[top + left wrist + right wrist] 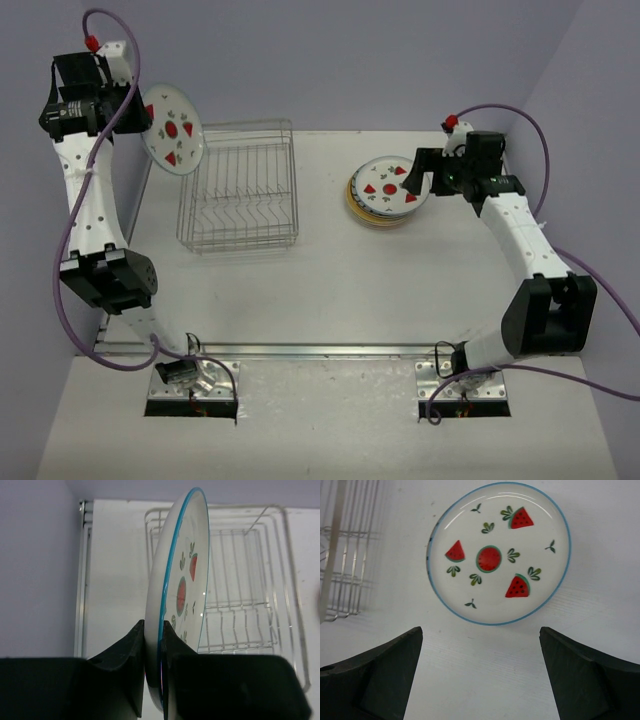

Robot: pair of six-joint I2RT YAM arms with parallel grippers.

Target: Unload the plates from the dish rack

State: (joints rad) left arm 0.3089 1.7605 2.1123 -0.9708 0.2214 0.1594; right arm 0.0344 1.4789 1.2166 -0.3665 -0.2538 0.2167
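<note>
My left gripper [146, 118] is shut on the rim of a white plate with red wedges [173, 131] and holds it tilted on edge in the air, left of and above the dish rack [240, 186]. In the left wrist view the plate [180, 580] stands edge-on between my fingers [131, 650], with the rack [245, 580] behind it holding no plates. At the right a stack of plates [386, 191] lies on the table, topped by another red-wedge plate [498, 553]. My right gripper [418, 180] hovers open and empty at the stack's right edge.
A metal rail [300, 351] runs along the table's near edge and up its left side [82, 580]. Purple walls close the back and both sides. Purple cables loop off both arms. The rack's corner shows at the left of the right wrist view [345, 555].
</note>
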